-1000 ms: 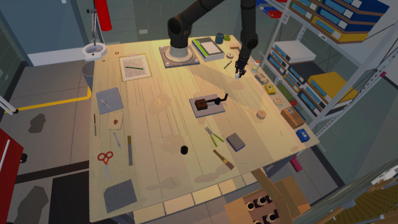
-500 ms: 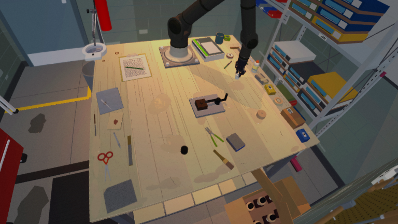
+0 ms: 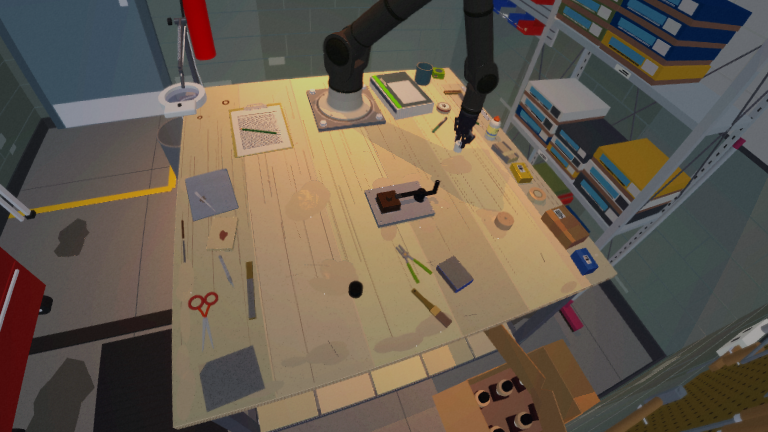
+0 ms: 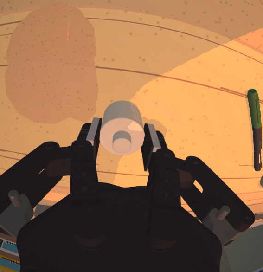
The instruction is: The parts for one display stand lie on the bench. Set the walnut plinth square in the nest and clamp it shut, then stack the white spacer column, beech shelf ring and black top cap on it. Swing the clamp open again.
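Note:
The white spacer column [image 4: 121,128], a short cylinder with a small peg on top, stands on the bench at its far right, and I have it gripped in my gripper [image 4: 122,138] [image 3: 460,144]. The walnut plinth [image 3: 388,200] sits in the grey nest [image 3: 399,204] at mid-bench, with the black clamp lever [image 3: 422,194] lying across toward it. The beech shelf ring [image 3: 503,220] lies to the right of the nest. The black top cap [image 3: 355,289] stands nearer the front edge.
A stack of books [image 3: 401,93] and the arm's base plate [image 3: 345,109] stand behind me. A green marker [image 4: 255,126] lies to one side, with a glue bottle [image 3: 493,127] and small boxes along the right edge. Pliers [image 3: 413,262] lie in front of the nest.

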